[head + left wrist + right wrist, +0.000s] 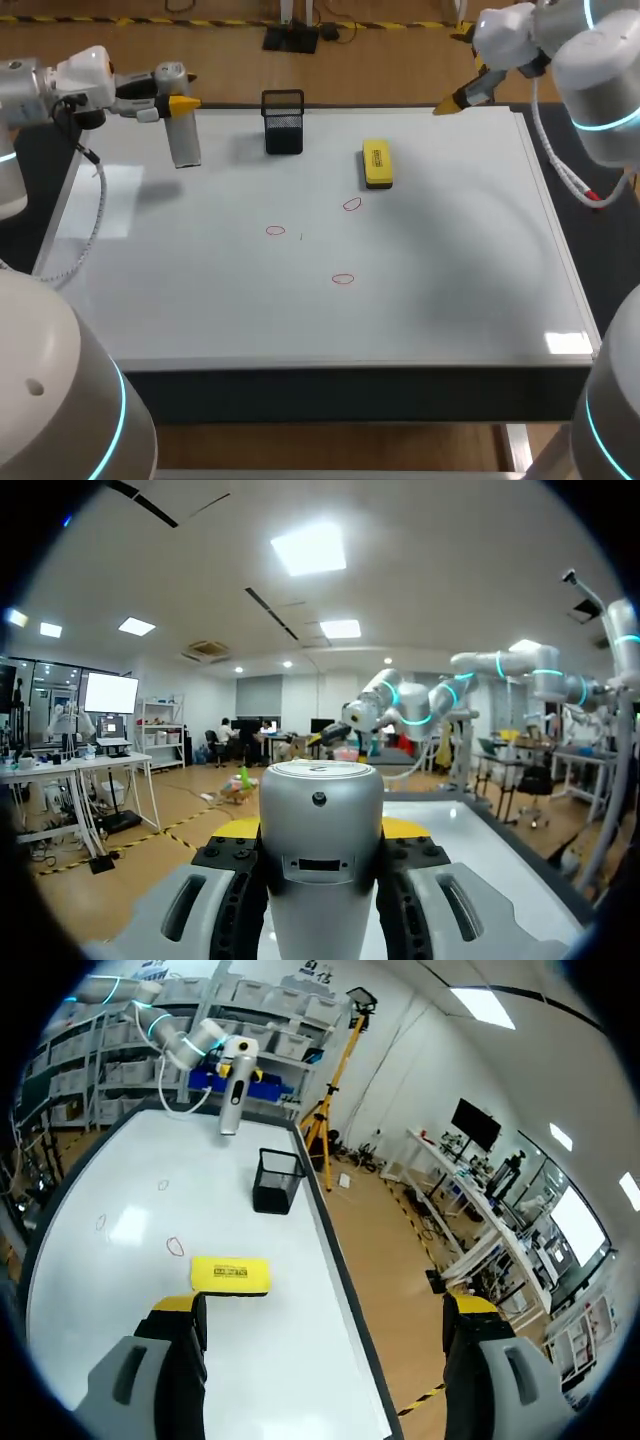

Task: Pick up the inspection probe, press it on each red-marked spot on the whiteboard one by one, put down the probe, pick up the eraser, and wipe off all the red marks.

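Left gripper [322,827]: it is clamping the inspection probe [320,855], with a yellow-tipped finger pressing on each side of the silver body. The fingers are standing only as far apart as the probe is wide.
Left gripper in the head view [183,103]: it is hanging over the far left part of the whiteboard [450,300], with the arm coming in from the left edge.
Inspection probe [185,135]: it is hanging nearly upright from the fingers with its lower end pointing down at the board. Its shadow is falling off to one side, so it is looking clear of the surface.
Mesh holder [283,123]: the black holder is standing at the board's far edge, just right of the probe and apart from it.
Red marks: three small red rings are sitting mid-board, one on the left [275,231], one lower [343,279] and one nearest the eraser [351,204]. All three are lying well away from the probe.
Eraser [377,163]: the yellow block is lying flat on the board, right of the holder and away from both grippers.
Right gripper [325,1305]: its fingers are standing wide apart, gripping nothing and touching nothing.
Right gripper in the head view [452,104]: it is hovering at the board's far right corner.
Eraser from the right wrist [229,1274]: it is lying just ahead of one open finger and not between the two.
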You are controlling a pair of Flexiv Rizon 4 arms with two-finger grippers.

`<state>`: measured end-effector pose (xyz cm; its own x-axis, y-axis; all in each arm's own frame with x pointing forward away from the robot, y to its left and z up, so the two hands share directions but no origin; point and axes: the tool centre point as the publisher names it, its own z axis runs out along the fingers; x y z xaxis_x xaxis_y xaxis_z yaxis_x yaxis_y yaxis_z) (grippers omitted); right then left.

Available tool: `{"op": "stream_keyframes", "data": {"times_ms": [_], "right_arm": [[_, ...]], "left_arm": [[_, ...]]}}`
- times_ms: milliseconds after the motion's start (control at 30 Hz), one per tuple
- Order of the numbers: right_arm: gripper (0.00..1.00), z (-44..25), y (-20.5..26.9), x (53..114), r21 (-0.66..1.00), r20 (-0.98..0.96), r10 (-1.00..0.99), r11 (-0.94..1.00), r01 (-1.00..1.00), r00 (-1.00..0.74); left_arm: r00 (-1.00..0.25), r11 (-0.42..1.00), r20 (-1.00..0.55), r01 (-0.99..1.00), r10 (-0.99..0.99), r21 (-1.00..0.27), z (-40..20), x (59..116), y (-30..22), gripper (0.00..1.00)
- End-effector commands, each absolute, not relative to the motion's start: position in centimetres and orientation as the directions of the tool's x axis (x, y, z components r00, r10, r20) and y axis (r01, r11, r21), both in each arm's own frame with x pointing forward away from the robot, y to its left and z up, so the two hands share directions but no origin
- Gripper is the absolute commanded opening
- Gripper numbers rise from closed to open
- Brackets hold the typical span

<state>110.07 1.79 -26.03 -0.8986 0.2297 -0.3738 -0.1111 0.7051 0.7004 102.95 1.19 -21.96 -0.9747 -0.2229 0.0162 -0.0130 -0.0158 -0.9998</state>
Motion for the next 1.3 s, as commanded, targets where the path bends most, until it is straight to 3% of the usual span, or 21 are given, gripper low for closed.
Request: {"op": "stream_keyframes", "data": {"times_ms": [33, 533, 1300], "right_arm": [[1.0, -26.2, 2.8, 110.6, 0.548, -0.259, -0.097, 0.805, -0.229, -0.961], [1.0, -29.1, 7.5, 109.7, 0.285, -0.163, -0.638, 0.7, -0.655, -0.753], [1.0, -33.9, 9.3, 108.3, 0.126, -0.058, -0.93, 0.353, -0.927, -0.362]], "left_arm": [[-0.974, -0.015, 0.015, -0.012, -0.226, -1.0, -21.8, 102.9, 1.1, 0.0], [-0.974, -0.015, 0.015, -0.012, -0.226, -1.0, -21.8, 102.9, 1.1, 0.0], [-0.974, -0.015, 0.015, -0.012, -0.226, -1.0, -21.8, 102.9, 1.1, 0.0]]}}
